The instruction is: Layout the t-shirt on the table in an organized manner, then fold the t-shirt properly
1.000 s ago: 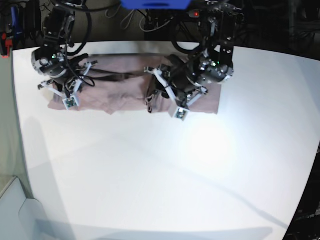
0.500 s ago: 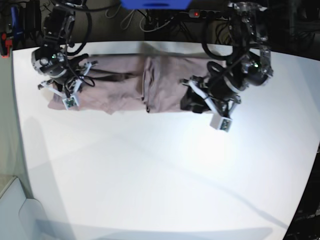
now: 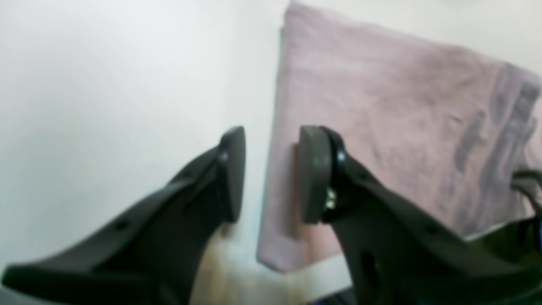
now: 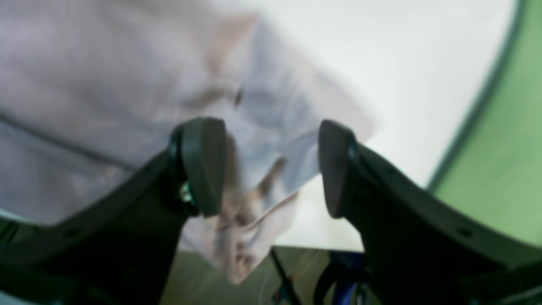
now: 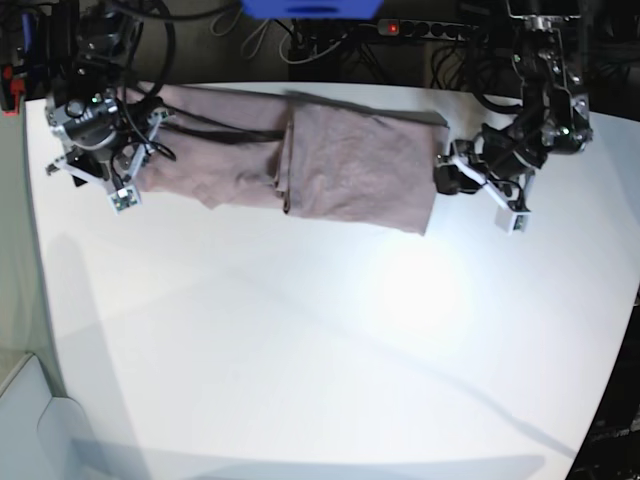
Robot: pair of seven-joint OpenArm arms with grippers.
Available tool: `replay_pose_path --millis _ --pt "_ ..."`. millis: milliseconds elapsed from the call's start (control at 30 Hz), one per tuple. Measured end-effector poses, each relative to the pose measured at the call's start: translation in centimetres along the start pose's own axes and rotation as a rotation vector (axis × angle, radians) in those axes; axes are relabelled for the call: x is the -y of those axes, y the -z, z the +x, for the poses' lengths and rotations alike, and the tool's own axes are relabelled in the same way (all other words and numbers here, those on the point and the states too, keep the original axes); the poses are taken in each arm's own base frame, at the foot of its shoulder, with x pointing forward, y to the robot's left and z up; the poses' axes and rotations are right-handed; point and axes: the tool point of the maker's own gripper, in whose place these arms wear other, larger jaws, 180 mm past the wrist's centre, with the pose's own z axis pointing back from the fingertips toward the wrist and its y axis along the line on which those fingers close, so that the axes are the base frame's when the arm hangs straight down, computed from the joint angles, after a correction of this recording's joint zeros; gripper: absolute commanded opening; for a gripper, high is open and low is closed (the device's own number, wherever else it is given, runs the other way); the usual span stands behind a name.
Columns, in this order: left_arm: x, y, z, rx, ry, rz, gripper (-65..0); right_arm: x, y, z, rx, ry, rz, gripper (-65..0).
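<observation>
Since the earlier frame, the left end effector (image 5: pixel 443 176) has been carried outward past the shirt's 3 o'clock edge, and the t-shirt (image 5: pixel 340 165) has been turned and shifted slightly; the right end effector (image 5: pixel 118 170) has been shifted slightly toward 10 o'clock, and its jaws have parted. In the left wrist view, the left end effector (image 3: pixel 271 173) is seen with a narrow gap, straddling the cloth's edge; one pad (image 3: pixel 313 173) lies over the t-shirt (image 3: pixel 381 118), the other over the bare surface (image 3: pixel 106 84); no grip can be confirmed. In the right wrist view, the right end effector (image 4: pixel 271 167) is seen wide apart, with rumpled fabric (image 4: pixel 127 84) beneath and nothing clamped. The t-shirt is laid along the surface's (image 5: pixel 320 340) 12 o'clock edge, with its long axis running 9 to 3 o'clock and a fold ridge near its middle.
</observation>
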Motion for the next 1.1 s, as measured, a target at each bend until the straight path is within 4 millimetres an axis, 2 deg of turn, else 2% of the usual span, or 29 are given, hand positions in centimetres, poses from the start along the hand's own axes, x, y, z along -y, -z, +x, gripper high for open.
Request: replay_pose_path --millis 100,233,367,433,533,933,1100 --pt "-0.6 0.6 0.1 0.004 -0.023 0.003 -44.1 0.2 0.0 0.1 -0.001 0.006 -0.002 -29.6" --pt "-0.1 1.3 -1.5 -0.047 -0.021 -0.011 -44.1 1.5 -0.2 -1.2 -0.027 0.067 -0.035 -29.4" --pt "-0.7 1.4 -1.6 -0.056 0.013 0.028 -44.1 2.7 -0.4 -2.6 -0.052 0.184 -0.066 -28.8" --pt "-0.8 1.4 -1.7 -0.058 0.017 0.035 -44.1 3.5 -0.6 -3.3 -0.079 0.218 -0.087 -25.7" --pt "-0.9 1.4 -1.7 -0.06 0.024 0.043 -44.1 2.9 -0.6 -4.3 -0.128 0.241 -0.072 -22.7" --pt "-0.9 1.4 -1.7 -0.06 0.024 0.043 -44.1 2.0 -0.3 -4.2 -0.129 0.256 -0.047 -22.3" --pt "-1.0 1.3 -1.7 -0.061 0.028 0.045 -44.1 0.9 1.4 -4.4 -0.149 0.271 0.007 -22.3"
